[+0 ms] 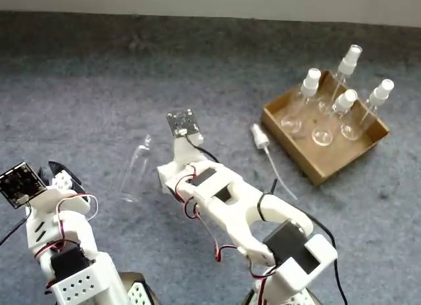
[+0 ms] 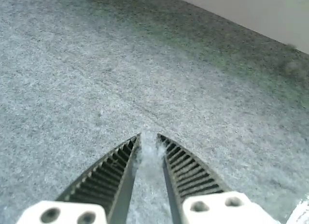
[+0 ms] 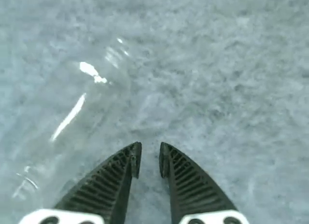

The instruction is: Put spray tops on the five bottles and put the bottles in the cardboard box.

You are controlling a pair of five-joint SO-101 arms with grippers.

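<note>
My left pincer (image 2: 148, 136) hangs slightly parted and empty over the carpet. One bottle (image 1: 135, 167) lies uncapped beside my right pincer (image 3: 150, 146), likewise barely parted, empty. Its spray top (image 1: 260, 138) lies near the cardboard box (image 1: 308, 150), where four capped bottles (image 1: 344, 101) stand.

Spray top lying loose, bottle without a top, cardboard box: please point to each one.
spray top (image 1: 260, 137), high view, on its white head.
bottle (image 1: 135, 165), high view, middle of its clear body.
cardboard box (image 1: 294, 154), high view, on its outer front wall.
</note>
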